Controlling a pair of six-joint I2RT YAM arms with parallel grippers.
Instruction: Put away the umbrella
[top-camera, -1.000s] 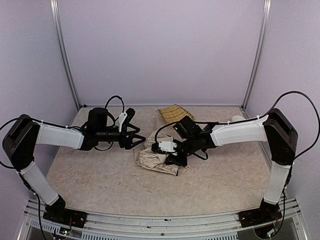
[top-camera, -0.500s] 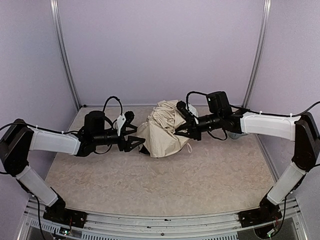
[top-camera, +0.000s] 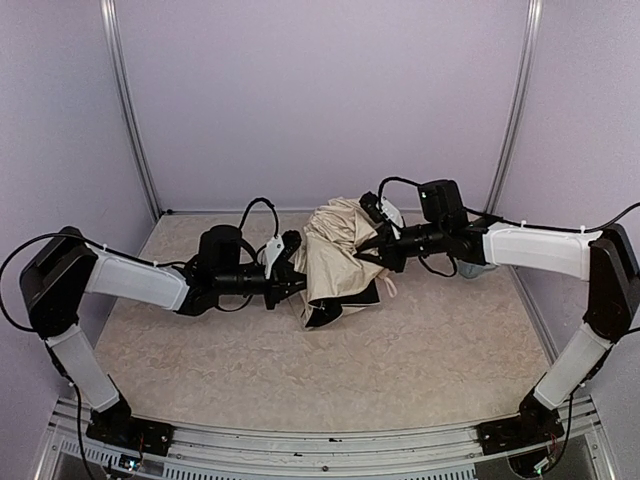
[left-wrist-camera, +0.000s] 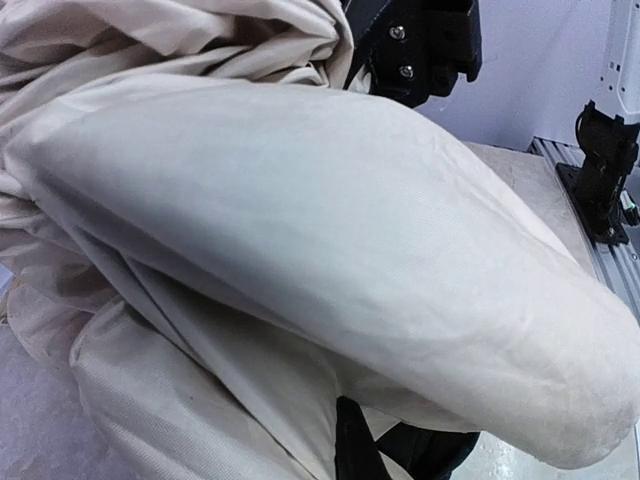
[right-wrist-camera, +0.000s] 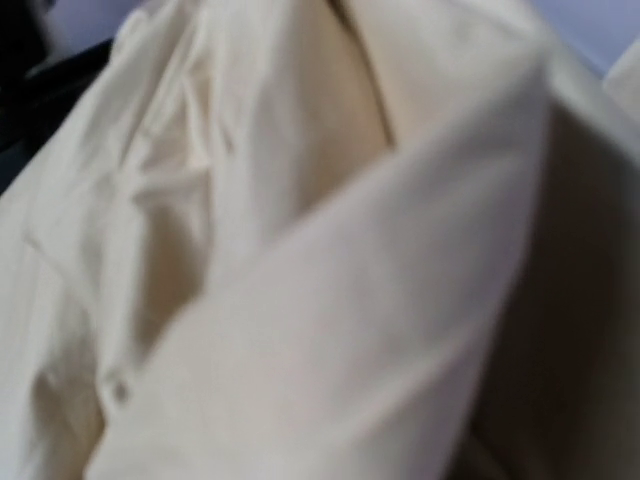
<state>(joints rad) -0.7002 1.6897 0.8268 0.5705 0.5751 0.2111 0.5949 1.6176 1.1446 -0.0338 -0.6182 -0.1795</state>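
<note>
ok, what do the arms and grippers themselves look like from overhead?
Both look alike. The left arm and right arm have white shells on the links and black joint housings. The left gripper and right gripper are black, each with a small white piece at the wrist. Thin black cables loop along each arm.

Soft, even light is coming down from above, laying only faint, smeared shadows on the table (top-camera: 420, 370), and the overhead view is reading crisp from edge to edge. At the left wrist the umbrella (top-camera: 335, 250) cloth is crowding the lens. Its big fold is glowing pale, the creases beneath are sinking into grey shade, and the weave is showing sharply. At the right wrist everything is swimming out of focus, the cloth blurring into warm yellowish smears with a dull brown shadow down the right side.
</note>
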